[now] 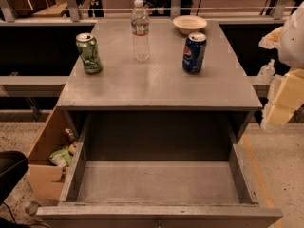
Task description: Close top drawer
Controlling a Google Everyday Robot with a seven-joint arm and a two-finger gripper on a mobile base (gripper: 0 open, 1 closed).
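The top drawer (pixel 159 184) of the grey cabinet (pixel 159 87) is pulled far out toward the camera. Its deep box is empty, and its front rim (pixel 159 213) runs along the bottom edge of the view. The front face and its knob are almost wholly out of view. My gripper (pixel 281 106) is a pale yellow and white shape at the right edge. It hangs beside the cabinet's right side, above the floor and apart from the drawer. It holds nothing that I can see.
On the cabinet top stand a green can (pixel 89 52), a clear water bottle (pixel 140 31), a white bowl (pixel 190 23) and a blue can (pixel 194 52). An open cardboard box (pixel 46 163) with items sits on the floor at left. A black object (pixel 9 172) is at bottom left.
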